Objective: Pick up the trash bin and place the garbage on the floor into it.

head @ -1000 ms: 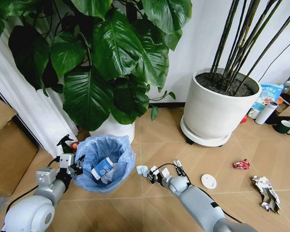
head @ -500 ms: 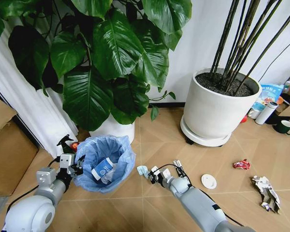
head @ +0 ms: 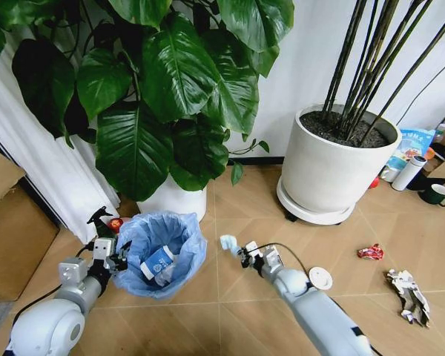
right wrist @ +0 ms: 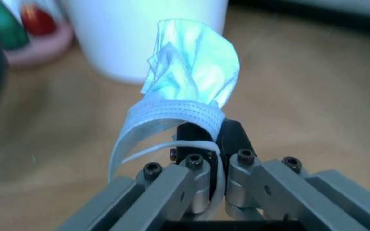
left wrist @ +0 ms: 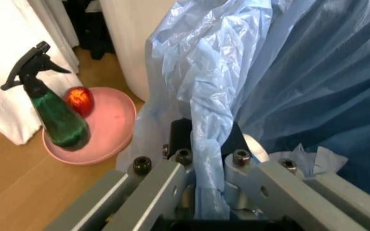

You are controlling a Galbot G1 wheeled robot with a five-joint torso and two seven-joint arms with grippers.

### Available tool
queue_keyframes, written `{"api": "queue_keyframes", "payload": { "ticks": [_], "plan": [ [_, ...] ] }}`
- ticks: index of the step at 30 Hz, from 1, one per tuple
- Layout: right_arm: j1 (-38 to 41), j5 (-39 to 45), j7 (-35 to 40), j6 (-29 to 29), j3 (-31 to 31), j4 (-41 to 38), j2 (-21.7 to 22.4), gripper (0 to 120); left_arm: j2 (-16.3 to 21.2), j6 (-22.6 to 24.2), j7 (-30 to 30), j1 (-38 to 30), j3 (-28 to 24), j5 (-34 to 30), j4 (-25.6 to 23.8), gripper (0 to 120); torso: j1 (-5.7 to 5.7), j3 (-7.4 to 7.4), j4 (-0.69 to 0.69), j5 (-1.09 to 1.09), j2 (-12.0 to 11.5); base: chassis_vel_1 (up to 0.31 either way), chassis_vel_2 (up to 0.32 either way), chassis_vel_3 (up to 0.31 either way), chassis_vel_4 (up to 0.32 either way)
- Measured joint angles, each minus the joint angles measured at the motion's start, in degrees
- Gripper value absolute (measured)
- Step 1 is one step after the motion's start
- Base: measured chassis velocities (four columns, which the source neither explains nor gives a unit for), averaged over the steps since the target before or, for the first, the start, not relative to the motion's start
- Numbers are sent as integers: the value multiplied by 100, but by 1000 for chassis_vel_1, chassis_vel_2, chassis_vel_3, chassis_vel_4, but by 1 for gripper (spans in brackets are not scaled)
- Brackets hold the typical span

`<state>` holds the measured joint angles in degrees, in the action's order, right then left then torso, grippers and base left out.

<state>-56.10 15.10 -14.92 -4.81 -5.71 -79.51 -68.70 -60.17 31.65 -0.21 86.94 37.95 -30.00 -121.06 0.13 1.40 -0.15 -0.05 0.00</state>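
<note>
The right gripper (head: 239, 253) is gripping a crumpled pale-blue face mask (right wrist: 188, 77) — a piece of the garbage — its jaws pinched on the folded band with the loops dangling, and is holding it above the floor (head: 245, 215) just to the right of the trash bin (head: 160, 252). The left gripper (head: 113, 256) is clamping the bin's left rim, fingers (left wrist: 172, 178) nipping the blue bag liner (left wrist: 204, 86); the bin is held up off the floor in front of the leafy plant's white pot (head: 174, 199). A blue-white tube (head: 157, 261) is lying inside. The step in hand is carrying the mask to the bin. The next move, I judge, calls for bringing it leftward over the bin's mouth before letting go. A white disc (head: 320, 278), a red wrapper (head: 370, 252) and a printed wrapper (head: 408, 293) are lying farther right on the floor.
</note>
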Motion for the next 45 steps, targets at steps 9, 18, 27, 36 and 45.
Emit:
{"api": "queue_keyframes", "payload": {
  "ticks": [9,18,27,36,45],
  "plan": [
    [-514,791,231,-271,-206,-2213,994,0,167,90,-4,-190,-313,-167,243,0,0,0,-1,-5,0,0,0,0,0],
    [-643,1287,463,-520,89,-3462,1398,0,291,159,41,-612,-783,-277,513,0,0,0,0,-8,0,0,0,0,0],
    [-621,1350,566,-586,638,-3833,1567,0,393,228,-37,-1033,-1090,-420,675,0,0,1,0,-7,0,0,0,0,0],
    [-189,1307,825,-722,1385,-3599,1489,0,435,275,-101,-1145,-1180,-487,690,0,0,1,0,-7,0,0,0,0,0],
    [-35,1255,1001,-764,1668,-3440,1417,30,430,283,-111,-1103,-1148,-491,645,0,0,1,0,-7,0,0,0,0,0]
  ]
}}
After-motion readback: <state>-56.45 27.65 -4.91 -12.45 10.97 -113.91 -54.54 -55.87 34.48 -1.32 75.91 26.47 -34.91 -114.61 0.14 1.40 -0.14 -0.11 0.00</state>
